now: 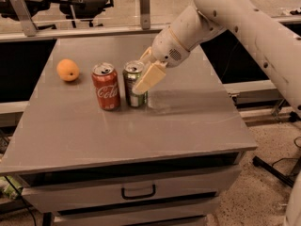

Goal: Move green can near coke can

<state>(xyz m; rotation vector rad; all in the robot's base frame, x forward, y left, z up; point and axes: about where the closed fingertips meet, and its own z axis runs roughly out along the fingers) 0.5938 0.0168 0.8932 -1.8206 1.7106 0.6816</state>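
The green can [133, 75] stands upright on the grey table [141, 131], just right of the red coke can [106, 86], with a narrow gap between them. My gripper [143, 74] reaches in from the upper right and is open around the green can. One tan finger [149, 78] lies across the can's front right side; the other is behind the can and mostly hidden.
An orange fruit [68, 70] lies at the table's left, left of the coke can. The table has drawers in front [138, 191]. A rail and chairs stand behind the table. My white arm [244, 27] spans the upper right.
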